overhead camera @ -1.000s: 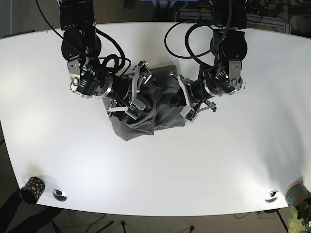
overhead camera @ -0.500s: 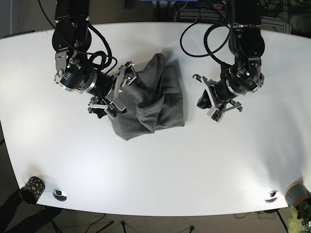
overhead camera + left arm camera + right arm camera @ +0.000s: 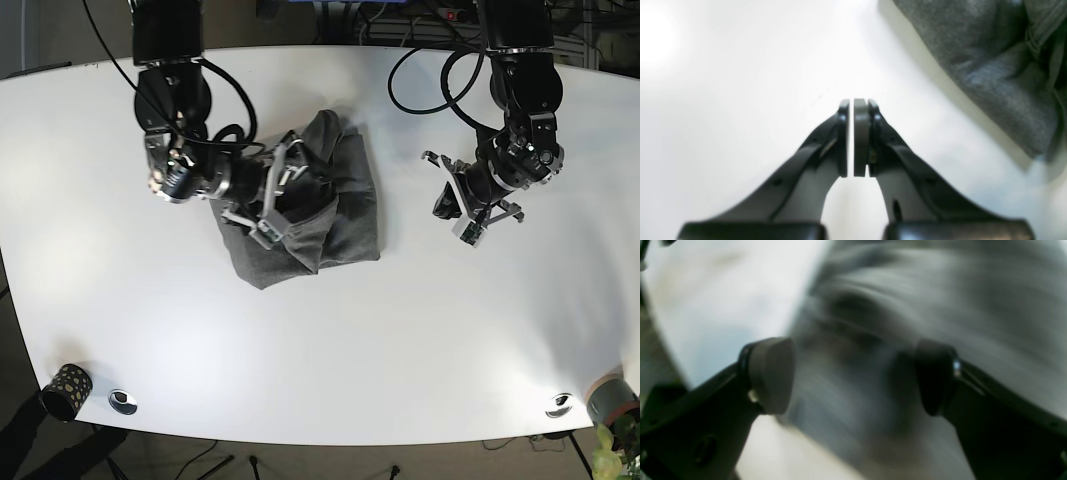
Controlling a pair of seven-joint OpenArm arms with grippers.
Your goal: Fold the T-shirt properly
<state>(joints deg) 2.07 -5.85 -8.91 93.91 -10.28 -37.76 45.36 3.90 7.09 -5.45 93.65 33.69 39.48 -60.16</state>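
The dark grey T-shirt (image 3: 335,215) lies bunched and partly folded on the white table (image 3: 400,330), with a raised fold at its top. My right gripper (image 3: 282,192) is over the shirt's left part. In the right wrist view it (image 3: 853,373) is open, with blurred grey cloth (image 3: 907,306) between and beyond its pads; I cannot tell whether the pads touch it. My left gripper (image 3: 447,207) is shut and empty over bare table, right of the shirt. In the left wrist view its (image 3: 857,103) pads meet, and the shirt's edge (image 3: 990,66) lies at the upper right.
A patterned cup (image 3: 66,390) and a round fitting (image 3: 123,401) sit at the table's front left corner. Another round fitting (image 3: 559,404) and a grey pot (image 3: 612,398) are at the front right. Cables hang behind the table's far edge.
My left gripper has drawn away from the shirt to the right and is shut. My right gripper backed left, then moved in over the shirt's left part.
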